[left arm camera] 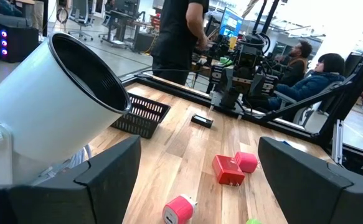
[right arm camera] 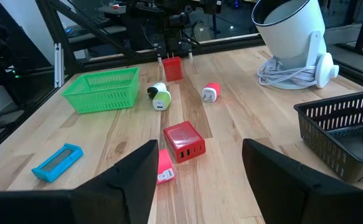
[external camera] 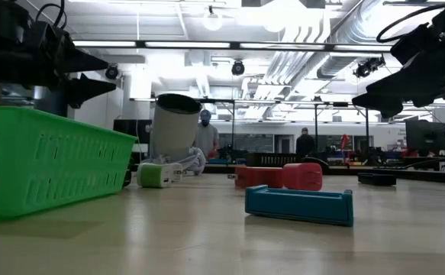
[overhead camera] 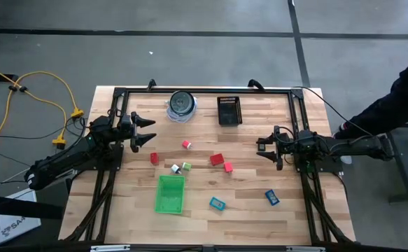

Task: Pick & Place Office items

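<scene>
Both arms hover above the table's opposite sides, left hand [overhead camera: 150, 130] and right hand [overhead camera: 262, 152] open and empty.

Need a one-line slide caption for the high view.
Both grippers, left and right, hover open over scattered office items beside a green tray.

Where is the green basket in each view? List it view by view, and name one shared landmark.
High view: green basket low centre, between the arms.
Low view: far left, close to the camera.
Left wrist view: not in it.
Right wrist view: on the table beyond the blue piece, at.
Shared landmark: the white cylinder, visible in all four views.
</scene>
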